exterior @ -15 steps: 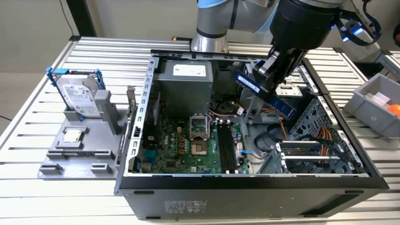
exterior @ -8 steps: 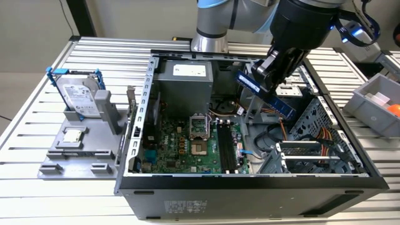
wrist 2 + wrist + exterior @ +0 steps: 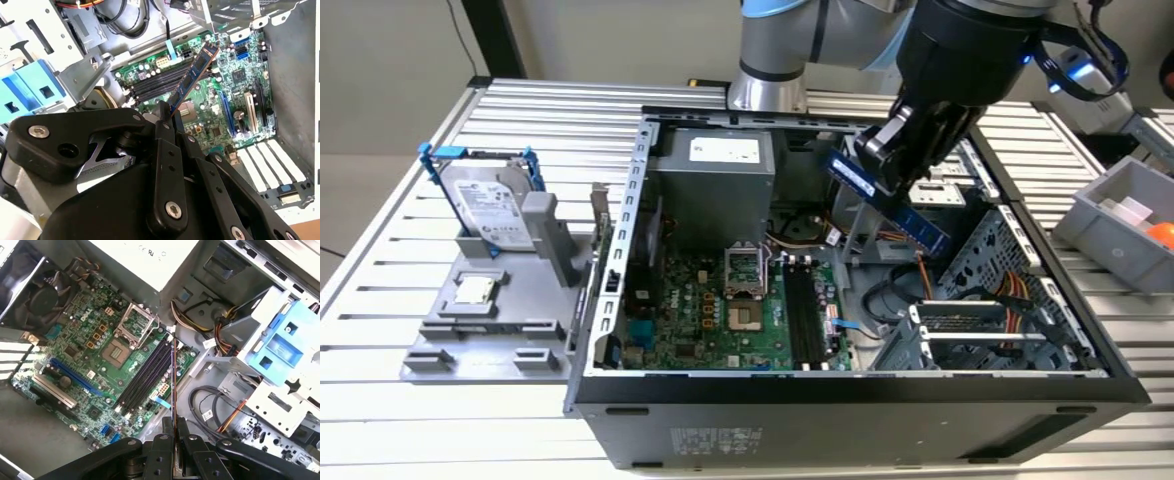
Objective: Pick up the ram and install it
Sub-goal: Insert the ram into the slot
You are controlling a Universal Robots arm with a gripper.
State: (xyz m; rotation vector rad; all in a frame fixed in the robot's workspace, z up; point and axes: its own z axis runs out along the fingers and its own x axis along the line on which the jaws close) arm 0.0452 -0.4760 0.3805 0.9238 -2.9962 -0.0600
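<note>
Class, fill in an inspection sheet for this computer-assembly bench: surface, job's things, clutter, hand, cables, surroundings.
Surface: slatted metal table carrying an open computer case.
Job's things: ram held tilted above the open case, not seated.
Clutter: hard drive and CPU chip on a grey fixture; grey bin at the exterior view's right.
Hand: hand shut on the ram's middle.
Cables: orange wires inside the case.
Surroundings: plain wall and a black post behind the table.

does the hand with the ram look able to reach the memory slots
Probably yes: the hand holds the ram above the open computer case, and nothing lies over the memory slots.
</note>
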